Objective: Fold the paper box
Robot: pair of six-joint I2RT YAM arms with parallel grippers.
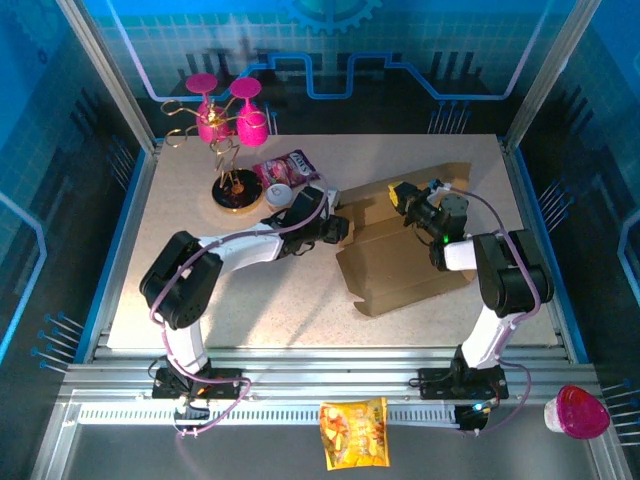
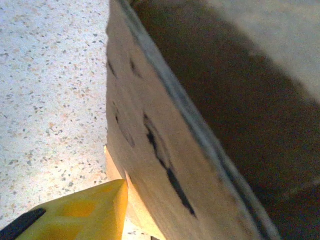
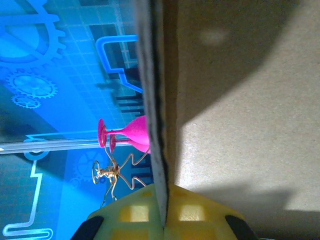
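The brown paper box lies right of the table's middle, partly folded, with one flap raised at the back. My right gripper is at that raised flap; in the right wrist view its yellow fingers are shut on the flap's edge, which runs straight up between them. My left gripper is at the box's left end. In the left wrist view one yellow finger sits beside a slotted cardboard wall, just to the left of it. That wall hides the other finger.
A gold wire rack with two pink glasses stands at the back left, with a purple packet and a white disc beside its base. An orange snack bag and a pink cup lie off the table in front.
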